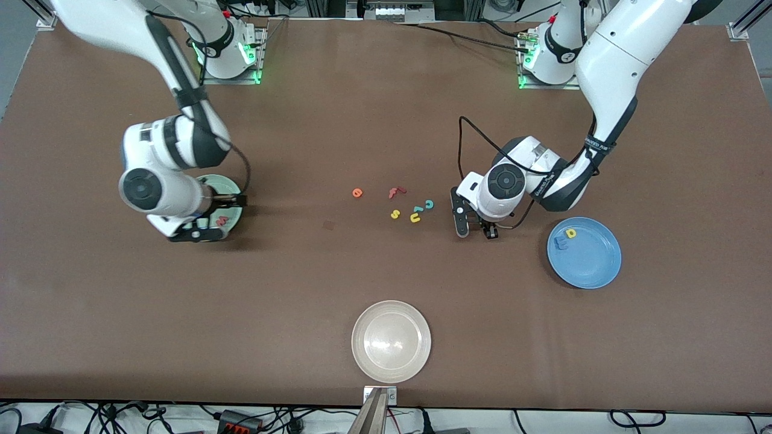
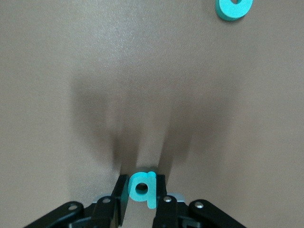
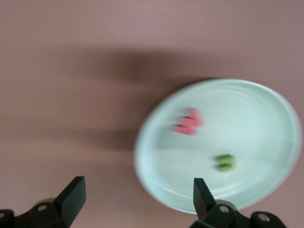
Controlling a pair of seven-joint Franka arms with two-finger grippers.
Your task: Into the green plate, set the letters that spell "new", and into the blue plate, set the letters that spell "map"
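My left gripper (image 2: 142, 187) is shut on the teal p (image 2: 141, 186), low at the table between the loose letters and the blue plate (image 1: 594, 259). In the front view this gripper (image 1: 476, 232) hides the p. The blue m (image 1: 561, 243) and yellow a (image 1: 570, 232) lie in the blue plate. My right gripper (image 1: 212, 217) hangs open and empty over the green plate (image 1: 226, 184). In the right wrist view the gripper (image 3: 137, 185) is over the plate's (image 3: 256, 104) rim, and the red-pink w (image 3: 189, 122) and dark green n (image 3: 224, 162) lie in it. The orange e (image 1: 357, 193) lies at mid-table.
Near mid-table lie a red f (image 1: 396, 192), a yellow s (image 1: 395, 214), a yellow u (image 1: 415, 218) and a teal c (image 1: 429, 204). A cream-white plate (image 1: 391, 341) stands empty near the table edge closest to the front camera.
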